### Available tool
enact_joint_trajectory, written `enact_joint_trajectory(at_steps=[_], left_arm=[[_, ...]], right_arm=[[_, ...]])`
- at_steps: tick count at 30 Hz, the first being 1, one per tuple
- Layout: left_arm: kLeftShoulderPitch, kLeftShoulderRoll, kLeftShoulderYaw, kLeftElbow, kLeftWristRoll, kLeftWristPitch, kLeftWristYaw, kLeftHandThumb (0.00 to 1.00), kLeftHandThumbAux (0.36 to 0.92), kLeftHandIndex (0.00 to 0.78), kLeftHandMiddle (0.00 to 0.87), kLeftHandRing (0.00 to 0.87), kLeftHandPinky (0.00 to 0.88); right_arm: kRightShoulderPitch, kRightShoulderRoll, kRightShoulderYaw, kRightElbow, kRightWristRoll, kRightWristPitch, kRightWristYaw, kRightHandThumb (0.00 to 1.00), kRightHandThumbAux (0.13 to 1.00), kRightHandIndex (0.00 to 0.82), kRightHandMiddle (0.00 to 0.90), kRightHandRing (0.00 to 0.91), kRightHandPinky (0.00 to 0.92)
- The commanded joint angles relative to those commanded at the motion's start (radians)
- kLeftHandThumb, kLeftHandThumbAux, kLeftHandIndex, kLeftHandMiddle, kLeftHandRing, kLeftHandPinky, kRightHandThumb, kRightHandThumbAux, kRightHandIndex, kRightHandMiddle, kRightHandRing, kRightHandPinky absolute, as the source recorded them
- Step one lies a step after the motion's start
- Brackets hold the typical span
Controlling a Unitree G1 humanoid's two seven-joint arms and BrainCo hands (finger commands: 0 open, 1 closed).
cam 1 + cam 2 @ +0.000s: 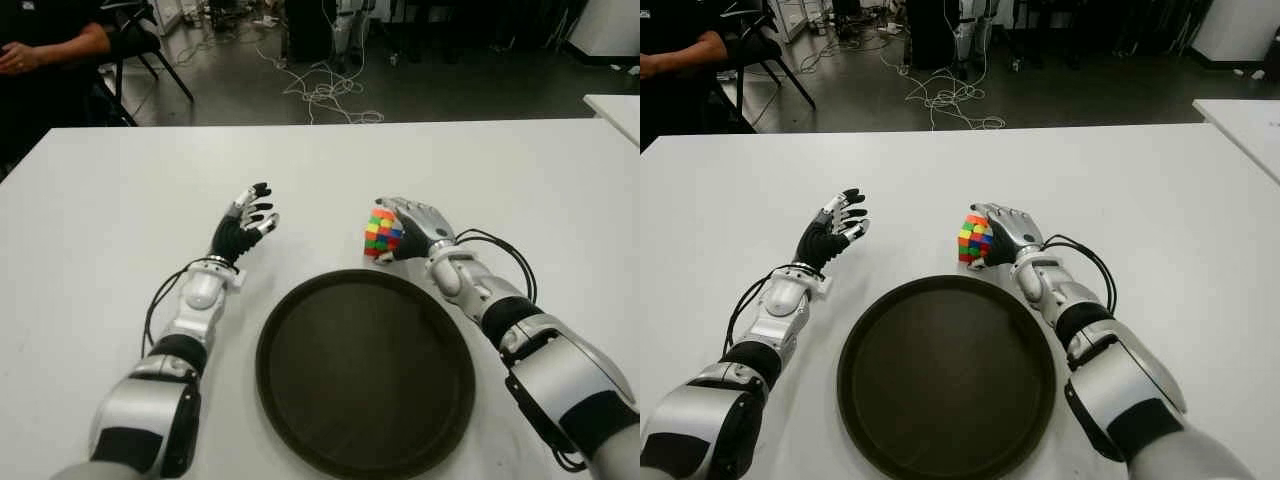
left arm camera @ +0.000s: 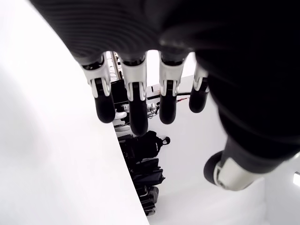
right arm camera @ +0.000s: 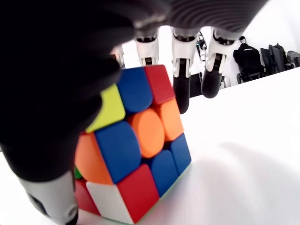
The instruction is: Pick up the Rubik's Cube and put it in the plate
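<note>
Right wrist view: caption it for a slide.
Right hand fingers closing around the Rubik's Cube on the white table.

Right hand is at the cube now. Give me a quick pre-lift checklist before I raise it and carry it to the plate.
1. Right hand around the Rubik's Cube: ok, fingers over the top, thumb on the side.
2. Grip firm enough to lift: cannot tell.
3. Cube off the table: not ok, its lower edge looks to be on the surface.
4. Plate bare: ok.
5. Path to the plate clear: ok, its rim lies just in front of the cube.
6. Left hand out of the way: ok, open, left of the plate.
</note>
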Motion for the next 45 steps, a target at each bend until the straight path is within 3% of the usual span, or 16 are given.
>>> enact_joint_trajectory(at_steps=[5, 15, 45], left_arm=[[0.0, 0.003, -0.004, 0.0, 0.003, -0.001, -0.002, 0.016, 0.66, 0.105, 0.144, 0.157, 0.156], [-0.001, -0.002, 0.002, 0.0, -0.007, 0.001, -0.012, 0.032, 0.687, 0.113, 0.161, 0.172, 0.173], [-0.001, 0.004, -0.002, 0.0, 0.002, -0.009, -0.001, 0.023, 0.674, 0.121, 0.159, 0.169, 0.168]], right_arm=[[-0.003, 0.005, 0.021, 0.004, -0.012, 0.006, 0.018, 0.0, 0.775, 0.124, 0.177, 0.192, 0.178], [-0.006, 0.008, 0.05, 0.004, -0.019, 0.016, 0.028, 0.0, 0.774, 0.128, 0.17, 0.188, 0.173], [-0.01, 0.018, 0.081, 0.01, -0.029, 0.03, 0.04, 0.0, 0.784, 0.12, 0.149, 0.17, 0.166]])
